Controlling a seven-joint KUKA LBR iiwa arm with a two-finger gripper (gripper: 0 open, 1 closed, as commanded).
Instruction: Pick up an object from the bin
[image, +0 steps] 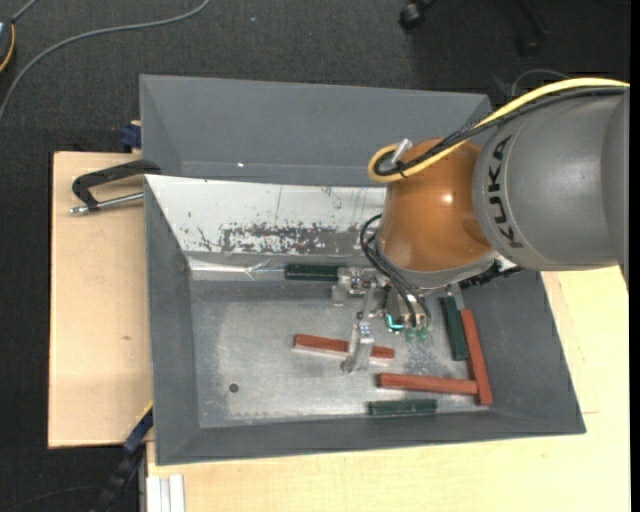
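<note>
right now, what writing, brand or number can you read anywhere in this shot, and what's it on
"KUKA": black letters running sideways on the grey arm, right beside its orange cover.
No other text: the red sticks and dark green sticks in the bin show no label or number that can be read.

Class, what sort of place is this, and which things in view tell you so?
Probably a robotics lab or test cell: a KUKA arm with an orange wrist cover reaches into a grey metal bin of loose red sticks and dark green sticks.
</note>
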